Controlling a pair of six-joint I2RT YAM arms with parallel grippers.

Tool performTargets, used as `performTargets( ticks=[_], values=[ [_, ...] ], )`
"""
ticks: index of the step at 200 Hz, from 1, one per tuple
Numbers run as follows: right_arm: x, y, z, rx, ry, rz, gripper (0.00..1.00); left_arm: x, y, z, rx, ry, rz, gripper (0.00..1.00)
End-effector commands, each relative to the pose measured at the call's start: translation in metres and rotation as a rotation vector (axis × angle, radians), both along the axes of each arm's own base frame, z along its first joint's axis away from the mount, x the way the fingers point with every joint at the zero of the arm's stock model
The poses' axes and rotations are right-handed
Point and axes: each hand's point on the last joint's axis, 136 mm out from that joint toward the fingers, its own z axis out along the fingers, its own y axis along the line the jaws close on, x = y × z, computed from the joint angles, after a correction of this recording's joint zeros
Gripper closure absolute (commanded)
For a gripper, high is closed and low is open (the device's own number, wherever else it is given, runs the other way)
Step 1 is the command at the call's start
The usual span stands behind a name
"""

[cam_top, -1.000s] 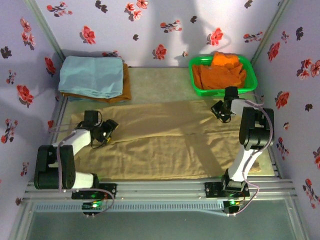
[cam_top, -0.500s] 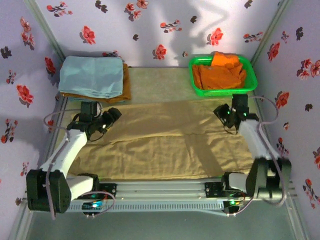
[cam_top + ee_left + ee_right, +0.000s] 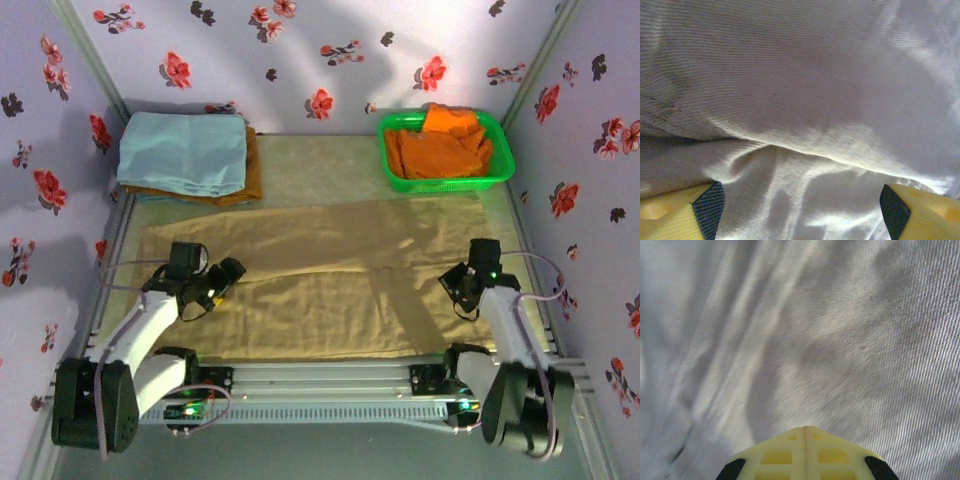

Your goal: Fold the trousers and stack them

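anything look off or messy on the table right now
Nothing damaged or spilled. The trousers lie spread flat, with only mild creases. The orange garments sit heaped loosely in the green basket.

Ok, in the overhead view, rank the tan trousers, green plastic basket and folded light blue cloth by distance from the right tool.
1. Tan trousers, under the right tool.
2. Green plastic basket, far right corner.
3. Folded light blue cloth, far left corner.

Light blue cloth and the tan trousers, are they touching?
Apart. The top external view shows a gap between the light blue cloth and the trousers.
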Motion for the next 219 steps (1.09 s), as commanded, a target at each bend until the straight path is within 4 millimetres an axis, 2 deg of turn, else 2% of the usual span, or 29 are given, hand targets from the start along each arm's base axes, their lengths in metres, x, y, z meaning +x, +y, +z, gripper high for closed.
performTargets(
  ticks=[1, 23, 52, 96, 125, 150, 170, 191, 219],
  values=[
    [0.012, -0.016, -0.020, 0.009, 0.028, -0.078, 1.00, 0.024, 0.011, 0.001, -0.013, -0.057, 0.084, 0.15],
    [0.019, -0.031, -0.039, 0.050, 0.073, -0.146, 1.00, 0.031, 0.022, -0.012, -0.027, -0.032, 0.140, 0.15],
    [0.025, -0.046, -0.048, 0.086, 0.101, -0.200, 1.00, 0.042, 0.027, -0.020, -0.054, -0.024, 0.162, 0.15],
    [0.037, -0.069, -0.038, 0.065, 0.090, -0.230, 1.00, 0.073, 0.029, -0.019, -0.063, -0.042, 0.160, 0.15],
    [0.052, -0.070, -0.031, 0.090, 0.043, -0.227, 1.00, 0.095, 0.025, -0.015, -0.087, -0.069, 0.140, 0.15],
    [0.062, -0.056, -0.018, 0.158, -0.010, -0.186, 1.00, 0.104, 0.021, -0.002, -0.109, -0.075, 0.128, 0.15],
    [0.064, -0.040, 0.011, 0.176, -0.090, -0.127, 1.00, 0.093, 0.026, 0.020, -0.089, -0.072, 0.156, 0.15],
    [0.065, -0.014, 0.044, 0.151, -0.182, -0.025, 0.96, 0.063, 0.055, 0.042, 0.058, -0.025, 0.211, 0.14],
    [0.065, 0.039, 0.068, 0.149, -0.255, 0.144, 0.92, 0.020, 0.109, 0.037, 0.071, 0.108, 0.404, 0.16]
  ],
)
